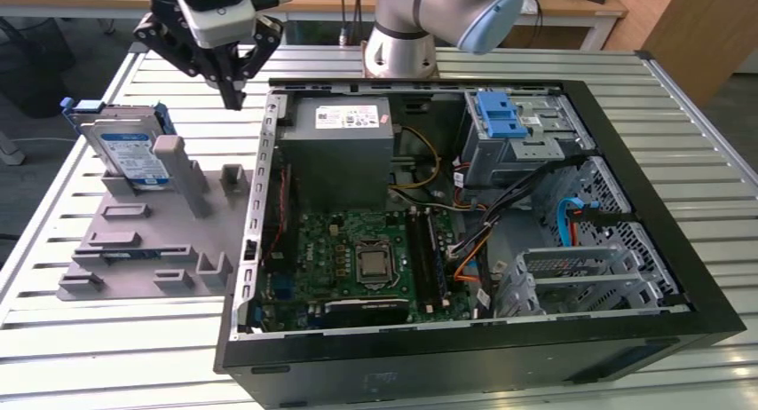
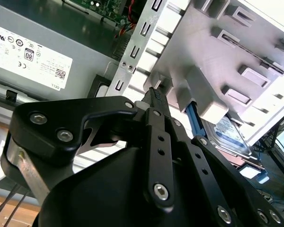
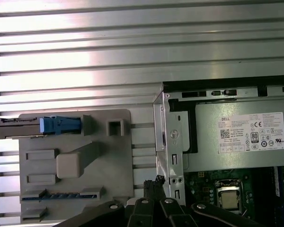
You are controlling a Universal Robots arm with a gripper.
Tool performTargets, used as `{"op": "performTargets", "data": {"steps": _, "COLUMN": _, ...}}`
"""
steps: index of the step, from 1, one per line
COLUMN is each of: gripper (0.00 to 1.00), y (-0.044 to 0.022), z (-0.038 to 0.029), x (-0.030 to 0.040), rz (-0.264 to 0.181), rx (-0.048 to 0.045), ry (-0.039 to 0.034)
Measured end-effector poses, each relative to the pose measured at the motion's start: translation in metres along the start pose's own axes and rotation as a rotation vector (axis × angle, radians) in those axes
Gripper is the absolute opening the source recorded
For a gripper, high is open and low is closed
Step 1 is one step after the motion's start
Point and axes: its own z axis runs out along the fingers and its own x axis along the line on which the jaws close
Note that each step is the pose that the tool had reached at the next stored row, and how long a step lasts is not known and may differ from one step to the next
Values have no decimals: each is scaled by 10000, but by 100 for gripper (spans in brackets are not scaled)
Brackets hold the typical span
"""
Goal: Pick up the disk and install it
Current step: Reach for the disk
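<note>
My claw (image 1: pixel 233 96) is pinched closed, empty, hanging just beside the computer case's (image 1: pixel 474 361) far corner. The disk (image 1: pixel 130 153) stands in the grey holder (image 1: pixel 130 241) at the exterior view's left.

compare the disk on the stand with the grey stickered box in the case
The disk stands on edge in the grey stand outside the case; the grey box sits inside it. The disk is far smaller and thinner than the box. The disk has a blue frame; the box has none. Both are grey metal with a label.
</note>
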Motion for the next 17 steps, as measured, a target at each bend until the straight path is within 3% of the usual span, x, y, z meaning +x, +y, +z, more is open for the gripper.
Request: {"op": "performTargets", "data": {"steps": 17, "gripper": 11, "y": -5, "z": 8, "x": 58, "rz": 1, "rx": 0, "ry": 4}}
